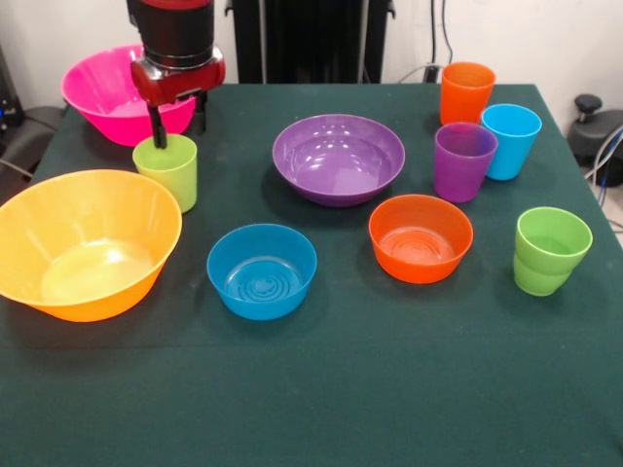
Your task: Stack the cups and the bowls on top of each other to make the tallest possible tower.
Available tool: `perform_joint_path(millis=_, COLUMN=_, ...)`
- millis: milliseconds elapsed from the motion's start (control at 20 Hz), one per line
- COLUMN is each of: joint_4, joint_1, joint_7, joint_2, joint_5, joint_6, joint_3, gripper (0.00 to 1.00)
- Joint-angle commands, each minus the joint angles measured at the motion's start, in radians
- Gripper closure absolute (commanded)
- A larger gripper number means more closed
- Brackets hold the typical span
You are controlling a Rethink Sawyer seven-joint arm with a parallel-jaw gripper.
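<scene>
Ten pieces: five cups, five bowls, all separate on the bench; no tower.
Pincer: over the lime cup, one finger inside its rim; open.
Lime cup: upright between pink bowl and yellow-orange bowl.

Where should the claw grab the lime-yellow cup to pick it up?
Best bet: the rim of the lime-yellow cup, pinched from straight above. It stands upright with its mouth open, so one finger can go inside and one outside the thin wall. The claw hangs right over it, one finger dipping in at the rim. The big yellow-orange bowl crowds its side.
</scene>
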Motion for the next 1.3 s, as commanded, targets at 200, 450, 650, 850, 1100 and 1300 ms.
perform_joint_path(millis=200, joint_4=-0.018, joint_1=0.032, joint_7=-0.208, joint_2=0.053, joint_5=-0.043, joint_6=-0.013, joint_3=0.005, gripper=0.0)
perform_joint_path(millis=450, joint_4=-0.033, joint_1=0.042, joint_7=-0.202, joint_2=0.061, joint_5=-0.069, joint_6=-0.014, joint_3=-0.01, gripper=0.0)
perform_joint_path(millis=650, joint_4=-0.032, joint_1=0.045, joint_7=-0.197, joint_2=0.052, joint_5=-0.087, joint_6=-0.027, joint_3=-0.013, gripper=0.0)
perform_joint_path(millis=850, joint_4=-0.042, joint_1=0.041, joint_7=-0.195, joint_2=0.083, joint_5=-0.099, joint_6=-0.059, joint_3=-0.006, gripper=0.0)
perform_joint_path(millis=1100, joint_4=-0.05, joint_1=0.042, joint_7=-0.195, joint_2=0.095, joint_5=-0.118, joint_6=-0.082, joint_3=-0.006, gripper=0.0)
perform_joint_path(millis=1300, joint_4=-0.051, joint_1=0.043, joint_7=-0.194, joint_2=0.098, joint_5=-0.128, joint_6=-0.103, joint_3=-0.005, gripper=0.0)
